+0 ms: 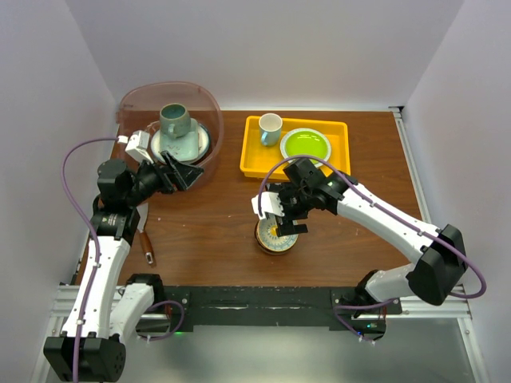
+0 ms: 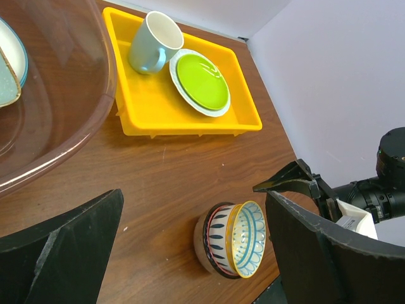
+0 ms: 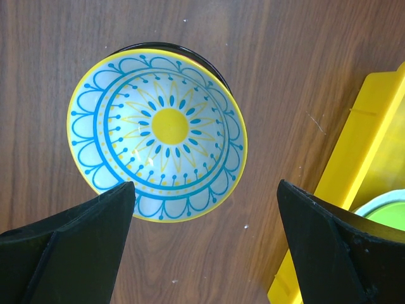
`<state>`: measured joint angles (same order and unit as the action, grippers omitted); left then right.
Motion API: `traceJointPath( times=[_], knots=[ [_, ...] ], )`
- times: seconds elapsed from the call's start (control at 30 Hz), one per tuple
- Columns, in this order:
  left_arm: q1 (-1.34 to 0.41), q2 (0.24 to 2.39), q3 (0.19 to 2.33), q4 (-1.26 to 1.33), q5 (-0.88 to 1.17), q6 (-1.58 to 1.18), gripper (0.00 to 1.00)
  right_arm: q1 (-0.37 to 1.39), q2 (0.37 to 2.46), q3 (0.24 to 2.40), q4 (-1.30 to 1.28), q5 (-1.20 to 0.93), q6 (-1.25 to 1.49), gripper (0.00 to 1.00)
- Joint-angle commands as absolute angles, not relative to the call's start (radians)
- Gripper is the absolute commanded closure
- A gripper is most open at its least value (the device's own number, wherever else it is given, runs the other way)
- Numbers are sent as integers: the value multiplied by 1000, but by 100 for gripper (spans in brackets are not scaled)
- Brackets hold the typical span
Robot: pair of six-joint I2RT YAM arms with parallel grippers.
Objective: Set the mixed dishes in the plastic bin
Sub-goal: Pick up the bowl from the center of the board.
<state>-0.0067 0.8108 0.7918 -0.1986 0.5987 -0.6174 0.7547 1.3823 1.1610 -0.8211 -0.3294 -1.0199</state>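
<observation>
The right pincer (image 3: 204,185) hangs spread wide and empty over the yellow-rimmed bowl (image 3: 158,133), which is nested in a brown bowl (image 2: 212,237) on the worktop (image 1: 215,231). The left pincer (image 1: 180,171), also released, is by the plastic bin (image 1: 209,108), where a teal mug (image 1: 175,120) stands on plates.

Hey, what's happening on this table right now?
Two robot arms are clearing dishes into the plastic bin, which already holds a teal mug and plates. The right arm hovers over two nested bowls on the table, its jaws open and nothing gripped yet. The left arm sits near the bin, jaws open and empty.
</observation>
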Motion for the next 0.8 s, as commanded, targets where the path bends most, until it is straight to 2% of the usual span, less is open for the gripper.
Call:
traceJointPath(
  times=[0.0, 0.77],
  knots=[
    [0, 802, 795, -178, 615, -607, 0, 764, 1379, 1187, -799, -314, -1039, 2],
    [0, 802, 802, -189, 615, -603, 0, 762, 1382, 1187, -815, -364, -1055, 2]
  ],
)
